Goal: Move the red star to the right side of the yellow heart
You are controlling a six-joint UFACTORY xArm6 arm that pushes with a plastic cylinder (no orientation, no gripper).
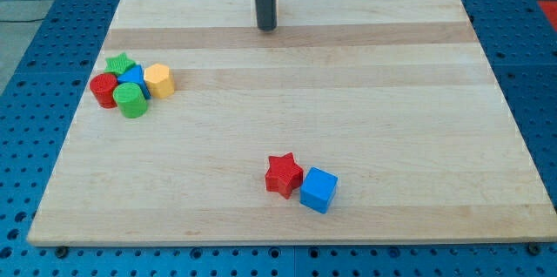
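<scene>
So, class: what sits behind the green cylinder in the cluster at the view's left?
Behind the green cylinder a blue block shows, partly covered so its shape is unclear, with a green star further back. A red cylinder and yellow block flank it. My tip is far off.

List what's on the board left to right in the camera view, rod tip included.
red cylinder → green cylinder → yellow block → my tip → red star → blue cube. The green star and small blue block in the cluster overlap, so they are omitted.
</scene>
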